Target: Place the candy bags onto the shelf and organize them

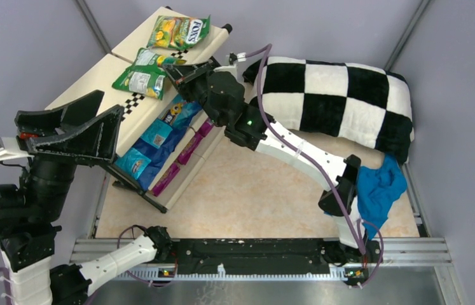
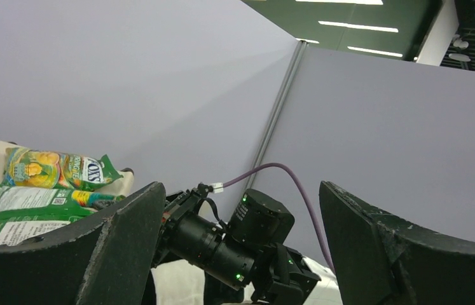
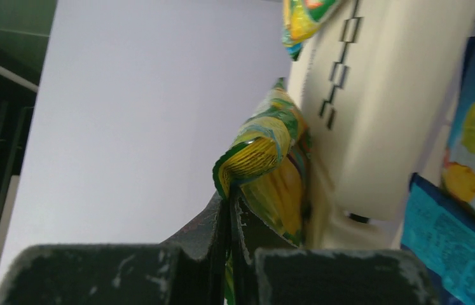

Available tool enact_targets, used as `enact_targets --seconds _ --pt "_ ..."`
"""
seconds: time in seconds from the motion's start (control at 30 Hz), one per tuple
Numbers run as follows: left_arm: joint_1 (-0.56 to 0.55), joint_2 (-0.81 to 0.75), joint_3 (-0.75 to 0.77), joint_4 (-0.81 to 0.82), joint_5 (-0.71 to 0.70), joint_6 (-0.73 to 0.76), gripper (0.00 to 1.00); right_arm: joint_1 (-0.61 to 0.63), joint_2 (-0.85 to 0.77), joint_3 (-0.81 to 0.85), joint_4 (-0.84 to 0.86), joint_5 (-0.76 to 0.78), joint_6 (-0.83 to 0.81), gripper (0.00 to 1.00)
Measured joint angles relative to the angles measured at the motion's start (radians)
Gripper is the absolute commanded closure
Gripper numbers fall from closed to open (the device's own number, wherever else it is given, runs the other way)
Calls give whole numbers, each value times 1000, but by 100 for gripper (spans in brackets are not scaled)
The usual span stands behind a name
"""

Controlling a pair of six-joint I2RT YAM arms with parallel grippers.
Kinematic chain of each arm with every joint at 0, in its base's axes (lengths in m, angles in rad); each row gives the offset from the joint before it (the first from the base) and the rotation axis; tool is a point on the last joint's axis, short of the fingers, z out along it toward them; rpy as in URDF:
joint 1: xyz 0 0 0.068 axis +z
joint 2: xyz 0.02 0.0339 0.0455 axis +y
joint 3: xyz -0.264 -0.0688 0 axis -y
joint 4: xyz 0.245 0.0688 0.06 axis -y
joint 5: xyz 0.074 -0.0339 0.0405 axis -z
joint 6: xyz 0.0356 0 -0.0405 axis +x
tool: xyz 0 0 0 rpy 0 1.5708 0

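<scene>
Right tool [image 3: 229, 200] clamps green candy bag [image 3: 266, 149], likely to seat it on shelf [image 3: 374, 114] top tier; left tool [image 2: 241, 187] gapes wide, empty.

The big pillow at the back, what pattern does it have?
Large black-and-white checks. The pillow shows best in the top external view.

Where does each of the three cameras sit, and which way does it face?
Top view: above and behind the arm bases, looking down on the shelf, pillow, left arm and right arm.
Left wrist: on the raised left arm, facing the right arm and grey walls, framed by the fingers of the open left gripper.
Right wrist: beside the shelf, looking along the shut right gripper, which pinches a green bag.
Shared: top and left wrist views both show the FOX'S bag.
</scene>
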Motion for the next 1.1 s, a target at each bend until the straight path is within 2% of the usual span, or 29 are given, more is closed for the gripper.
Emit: enact_targets --seconds 0.1,0.27,0.6,1.1 --pt "0 0 0 -10 -11 -7 4 1 -18 -72 22 35 -3 100" --pt "0 0 -1 -20 -13 -24 3 4 -17 -71 34 75 -11 100" --pt "0 -3 -1 -38 -30 -31 4 3 108 169 4 136 -29 100" --pt "0 -20 1 -58 -47 -30 4 0 241 274 19 178 -76 100"
